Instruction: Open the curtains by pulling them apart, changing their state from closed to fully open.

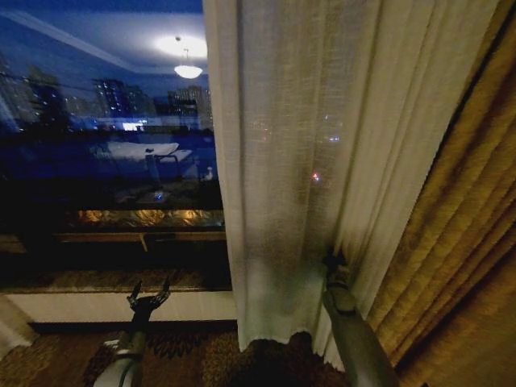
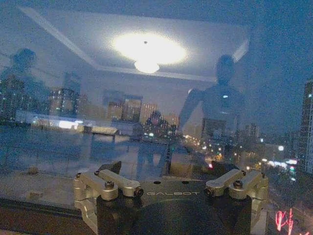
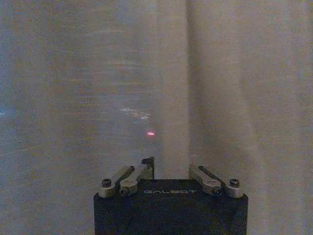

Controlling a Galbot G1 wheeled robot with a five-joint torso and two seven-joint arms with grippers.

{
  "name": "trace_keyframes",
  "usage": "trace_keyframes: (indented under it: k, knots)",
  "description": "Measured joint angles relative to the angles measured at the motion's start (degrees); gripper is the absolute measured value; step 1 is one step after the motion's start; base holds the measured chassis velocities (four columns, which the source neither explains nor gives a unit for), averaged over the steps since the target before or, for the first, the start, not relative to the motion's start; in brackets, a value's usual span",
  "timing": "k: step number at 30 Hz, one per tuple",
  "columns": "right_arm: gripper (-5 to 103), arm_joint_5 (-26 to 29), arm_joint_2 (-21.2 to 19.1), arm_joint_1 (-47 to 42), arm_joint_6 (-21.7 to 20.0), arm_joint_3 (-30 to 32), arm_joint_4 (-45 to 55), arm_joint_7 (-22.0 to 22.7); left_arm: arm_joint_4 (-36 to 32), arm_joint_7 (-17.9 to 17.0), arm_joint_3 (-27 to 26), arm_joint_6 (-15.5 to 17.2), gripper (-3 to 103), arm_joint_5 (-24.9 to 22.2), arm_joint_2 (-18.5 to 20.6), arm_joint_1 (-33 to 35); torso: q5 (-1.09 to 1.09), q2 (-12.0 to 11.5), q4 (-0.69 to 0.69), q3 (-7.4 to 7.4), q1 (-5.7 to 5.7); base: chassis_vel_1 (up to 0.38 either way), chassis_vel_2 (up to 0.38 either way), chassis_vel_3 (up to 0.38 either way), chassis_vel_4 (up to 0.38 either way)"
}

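Observation:
One sheer cream curtain hangs from the middle of the head view toward the right, its wavy hem just above the floor. Its folds draw together low down at my right gripper, which is shut on a pleat. In the right wrist view the woven curtain is close up, and a vertical fold runs down between the fingers of the right gripper. My left gripper stands open and empty low in front of the bare window, well left of the curtain's edge.
A thick golden-brown drape hangs right of the sheer panel. Behind the window glass is a night city, with the ceiling lamp reflected in it. A white sill wall runs below, above patterned carpet. A pale fabric edge shows at the lower left.

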Motion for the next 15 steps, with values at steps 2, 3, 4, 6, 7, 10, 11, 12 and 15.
trace_keyframes:
  k: [2,3,4,6,7,10,11,12,15]
  knots:
    - [28,0.27,-0.44,-1.81,0.53,-2.09,1.9,-1.8,0.0,0.0,0.0,0.0,100,0.0,0.0,0.0,0.0,0.0,0.0,0.0,0.0,0.0,0.0,0.0,0.0]
    - [33,0.02,-0.55,-2.48,1.0,-2.84,2.5,-2.3,0.0,0.0,0.0,0.0,100,0.0,0.0,0.0,0.01,0.0,0.0,0.0,0.0,0.0,0.0,0.0,0.0]
    - [33,0.02,-0.55,-2.48,1.0,-2.84,2.5,-2.3,0.0,0.0,0.0,0.0,100,0.0,0.0,0.0,0.01,0.0,0.0,0.0,0.0,0.0,0.0,0.0,0.0]
    - [44,-0.47,-0.53,-3.53,2.01,-4.06,3.43,-2.57,0.0,0.0,0.0,0.0,100,0.0,0.0,0.0,0.01,0.0,0.0,0.0,0.0,0.0,0.0,0.0,0.0]
    - [44,-0.47,-0.53,-3.53,2.01,-4.06,3.43,-2.57,0.0,0.0,0.0,0.0,100,0.0,0.0,0.0,0.01,0.0,0.0,0.0,0.0,0.0,0.0,0.0,0.0]
    - [61,-1.17,-0.12,-5.04,2.93,-4.88,5.26,-3.27,0.0,0.0,0.0,0.0,100,0.0,0.0,0.0,0.0,0.0,0.0,0.0,0.0,0.0,0.0,0.0,0.0]
    - [66,-1.89,-0.06,-5.44,2.97,-4.91,5.81,-3.88,0.0,0.0,0.0,0.0,100,0.0,0.0,0.0,0.0,0.0,0.0,0.0,0.0,0.0,0.0,0.0,0.0]
    - [66,-1.89,-0.06,-5.44,2.97,-4.91,5.81,-3.88,0.0,0.0,0.0,0.0,100,0.0,0.0,0.0,0.0,0.0,0.0,0.0,0.0,0.0,0.0,0.0,0.0]
    - [77,-2.73,0.03,-5.82,3.29,-5.13,6.59,-4.44,0.0,0.0,0.0,0.0,100,0.0,0.0,0.0,0.0,0.0,0.0,0.0,0.0,0.0,0.0,0.0,0.0]
